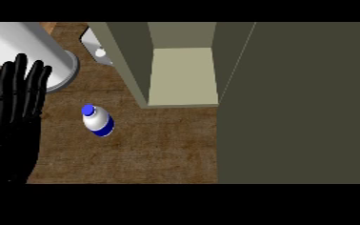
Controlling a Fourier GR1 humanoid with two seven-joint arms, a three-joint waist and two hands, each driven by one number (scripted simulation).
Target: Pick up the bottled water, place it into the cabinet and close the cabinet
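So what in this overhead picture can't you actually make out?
- Right hand: shows nowhere in the head view.
- Black left hand: open, fingers up at the left edge; the edge cuts it.
- Grey-green cabinet: only one pale shelf shows; its walls and the large open door hide everything else inside.
- Small white-and-blue water bottle: label too small to read.
- Grey cylinder, top left: cut off by the edge; can't identify.

Left hand (20,109) cut off by left edge; cabinet door (295,105) runs off right edge.
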